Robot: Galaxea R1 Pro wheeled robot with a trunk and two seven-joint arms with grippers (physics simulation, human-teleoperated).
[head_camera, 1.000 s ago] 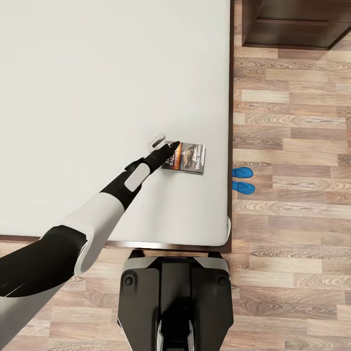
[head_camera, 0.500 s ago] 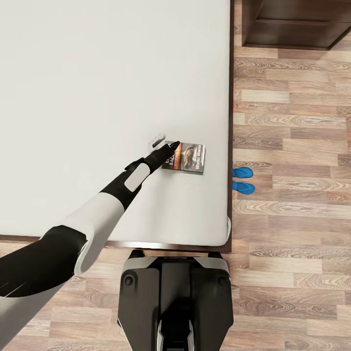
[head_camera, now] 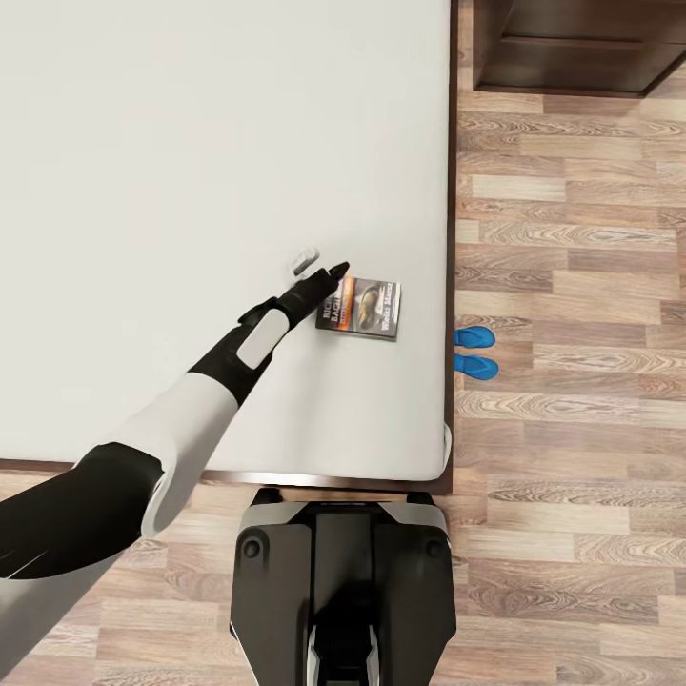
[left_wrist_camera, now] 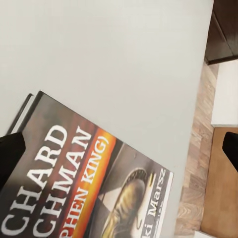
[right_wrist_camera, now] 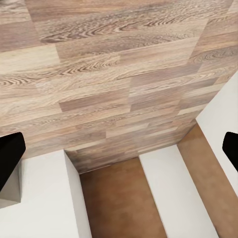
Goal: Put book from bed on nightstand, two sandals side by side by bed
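The left arm is stretched out over the plain light-grey mattress of the bed [head_camera: 191, 143], and its black left gripper [head_camera: 322, 270] hovers at the far-left corner of the small dark paperback book with the orange band and white lettering [head_camera: 367, 307], fingers spread wide, one light tip at about 11 o'clock of the book and the dark one right at its spine edge. In the left wrist view the book [left_wrist_camera: 94, 188] lies flat on the mattress between the two dark fingertips [left_wrist_camera: 10, 153], nothing clamped yet. So by my reading this is the book pick-up, approach stage: the book sits near the mattress's right edge, at roughly 4 o'clock of the gripper. The next move calls for settling the jaws across that thin spine edge and pinching, tricky with so flat a thing on soft bedding, then carrying it to the low dark reddish-brown wooden nightstand [head_camera: 581, 48] up at 1 o'clock. The two bright blue flip-flop sandals [head_camera: 474, 350] already sit side by side on the wood-plank floor [head_camera: 572, 286] just beside the bed. The right gripper [right_wrist_camera: 119, 148] shows wide-set fingertips over bare floor, holding nothing. Against a second ago, the left gripper has drawn back off the cover, which now shows more fully; the book itself has not budged.
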